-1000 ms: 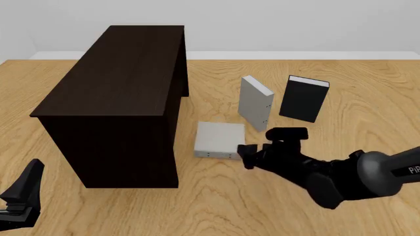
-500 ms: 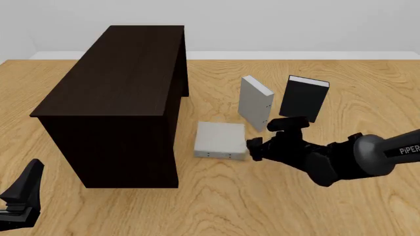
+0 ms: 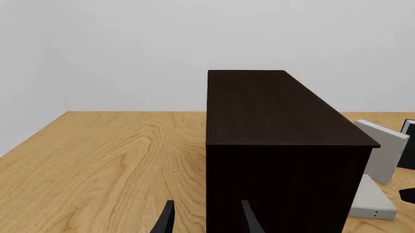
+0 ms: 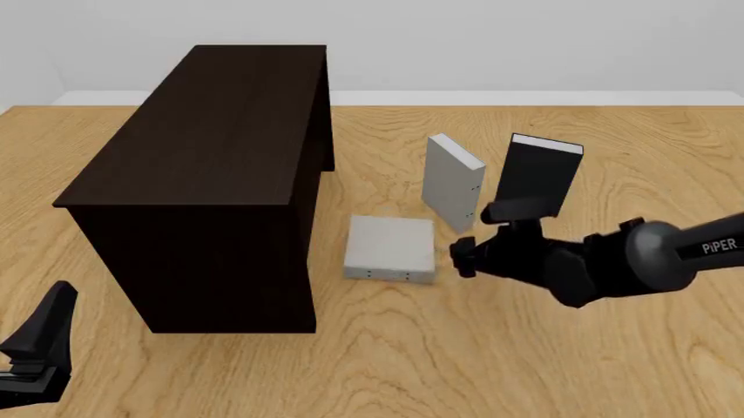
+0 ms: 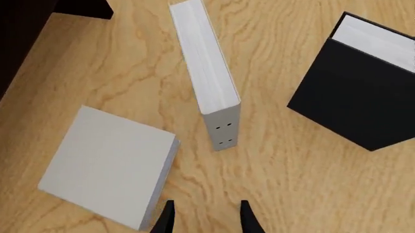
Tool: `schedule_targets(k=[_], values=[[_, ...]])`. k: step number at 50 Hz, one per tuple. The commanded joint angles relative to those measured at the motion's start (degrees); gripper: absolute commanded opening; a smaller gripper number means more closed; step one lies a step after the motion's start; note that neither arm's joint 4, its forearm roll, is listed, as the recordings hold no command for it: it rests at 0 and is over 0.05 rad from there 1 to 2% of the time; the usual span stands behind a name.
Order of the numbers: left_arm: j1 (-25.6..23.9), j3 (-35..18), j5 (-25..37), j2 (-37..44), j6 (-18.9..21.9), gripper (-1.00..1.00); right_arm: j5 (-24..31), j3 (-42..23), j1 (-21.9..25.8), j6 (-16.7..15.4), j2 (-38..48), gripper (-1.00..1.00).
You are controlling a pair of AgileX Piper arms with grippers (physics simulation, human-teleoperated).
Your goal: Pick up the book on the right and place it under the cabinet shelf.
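The book (image 4: 454, 181) is thin and light grey and stands upright right of the cabinet. Its white page edge and dark spine dots show in the right wrist view (image 5: 206, 73). The very dark brown cabinet shelf (image 4: 209, 148) fills the table's left; it also shows in the left wrist view (image 3: 279, 126). My right gripper (image 4: 461, 257) is open and empty, just in front of the book and beside the flat grey book; its fingertips (image 5: 167, 218) frame bare table. My left gripper (image 4: 35, 348) is open and empty at the front left corner, its fingers (image 3: 165, 221) facing the cabinet's end.
A second grey book (image 4: 389, 248) lies flat between the cabinet and my right gripper, also in the right wrist view (image 5: 107, 165). A black-covered book (image 4: 537, 174) stands upright right of the grey one and shows in the right wrist view (image 5: 356, 92).
My right gripper has moved away from me and to the right, from the flat book's near right corner toward the upright grey book. The left arm and the books have not moved.
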Motion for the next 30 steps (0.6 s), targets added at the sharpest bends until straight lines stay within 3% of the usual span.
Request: schedule_targets(k=[1, 30], values=[[0.0, 0.02, 0.04, 0.02, 0.02, 1.0, -0.38, -0.24, 1.14, 2.25, 0.41, 1.0], [0.0, -0.02, 0.06, -0.04, 0.07, 1.0, -1.18, -7.79, 7.21, 4.54, 7.87, 1.0]])
